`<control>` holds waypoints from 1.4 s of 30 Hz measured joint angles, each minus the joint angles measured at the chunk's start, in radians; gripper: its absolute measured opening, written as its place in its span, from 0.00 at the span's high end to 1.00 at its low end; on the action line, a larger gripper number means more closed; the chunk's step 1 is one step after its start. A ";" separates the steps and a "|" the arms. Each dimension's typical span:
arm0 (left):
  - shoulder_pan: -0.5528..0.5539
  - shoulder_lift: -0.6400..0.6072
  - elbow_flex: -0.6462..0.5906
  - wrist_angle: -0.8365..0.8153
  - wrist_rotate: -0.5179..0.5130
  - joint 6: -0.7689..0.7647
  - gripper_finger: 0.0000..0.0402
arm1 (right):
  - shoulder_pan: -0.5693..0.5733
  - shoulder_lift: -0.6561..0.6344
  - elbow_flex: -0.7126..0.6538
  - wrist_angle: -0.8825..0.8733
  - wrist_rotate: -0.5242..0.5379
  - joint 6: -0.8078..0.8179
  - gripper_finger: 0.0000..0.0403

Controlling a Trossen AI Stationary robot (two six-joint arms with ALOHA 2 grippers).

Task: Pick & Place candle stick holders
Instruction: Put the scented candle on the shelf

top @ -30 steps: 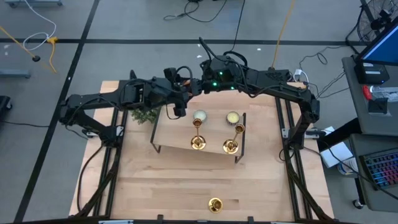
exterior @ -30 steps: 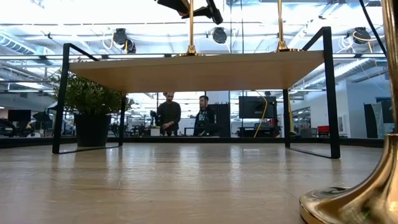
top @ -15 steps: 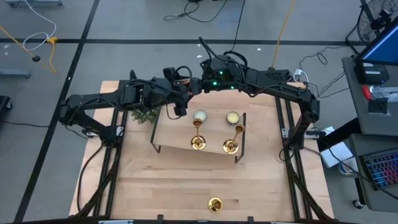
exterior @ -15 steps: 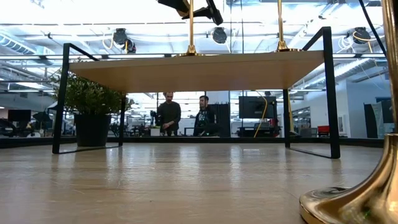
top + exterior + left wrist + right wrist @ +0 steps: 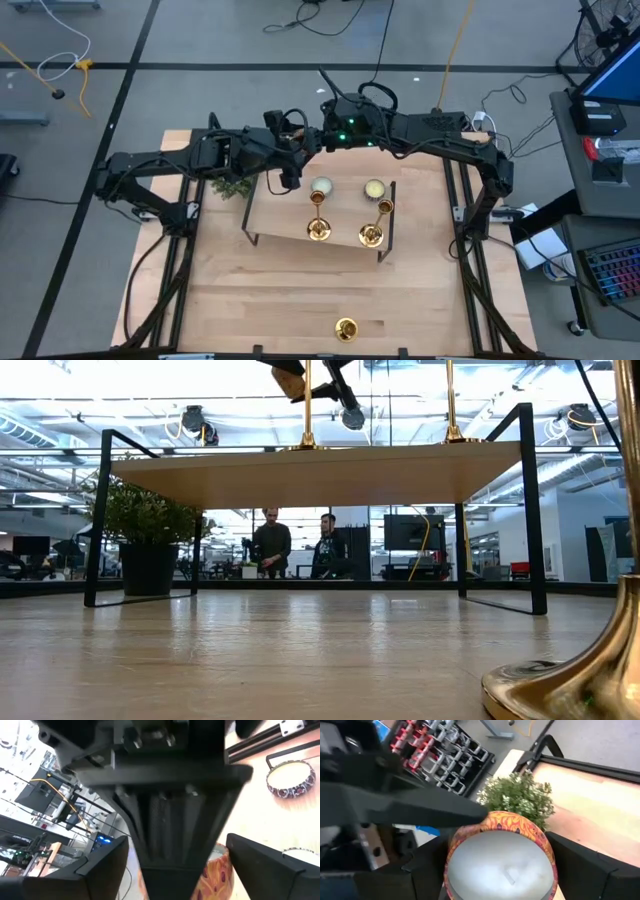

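Note:
Two gold candle stick holders (image 5: 318, 228) (image 5: 370, 235) stand by their round bases on a small raised shelf (image 5: 280, 215), with two pale tealights on the shelf behind them. A third holder (image 5: 345, 328) stands on the table near the front edge; its base (image 5: 570, 685) shows in the low view. My right gripper (image 5: 500, 885) is shut on an orange-patterned tealight candle (image 5: 500, 857) over the shelf's far left corner (image 5: 303, 148). My left gripper (image 5: 289, 176) is open right beside it, its fingers (image 5: 102, 870) either side of the right gripper's dark body. My right gripper pinches the orange candle by its patterned side wall (image 5: 457, 845), one finger on each opposite side. The candle's pale flat top faces my wrist camera. It is held clear, above the shelf's far left corner and the plant.
A bushy green plant (image 5: 232, 186) stands at the shelf's left end. The shelf has a black frame (image 5: 530, 510) with room under it. Two people stand in the room beyond (image 5: 270, 545). The table's near half holds only the third holder.
My right gripper has shifted slightly at the shelf's far left corner; in the low view the dark fingers above the shelf sit a little lower and are turned. The holders have kept still.

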 joint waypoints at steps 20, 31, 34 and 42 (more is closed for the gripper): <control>-0.003 -0.001 0.002 -0.054 -0.005 -0.034 0.11 | 0.001 -0.001 -0.001 0.025 -0.010 -0.009 0.26; -0.004 -0.001 0.001 -0.052 -0.008 -0.016 0.23 | 0.002 -0.001 0.000 0.022 -0.010 -0.009 0.26; -0.004 -0.001 0.001 -0.052 -0.008 -0.013 0.26 | 0.002 -0.001 0.000 0.022 -0.010 -0.009 0.26; -0.004 0.000 0.001 -0.052 -0.014 -0.018 0.19 | 0.003 -0.001 0.000 0.022 -0.011 -0.009 0.26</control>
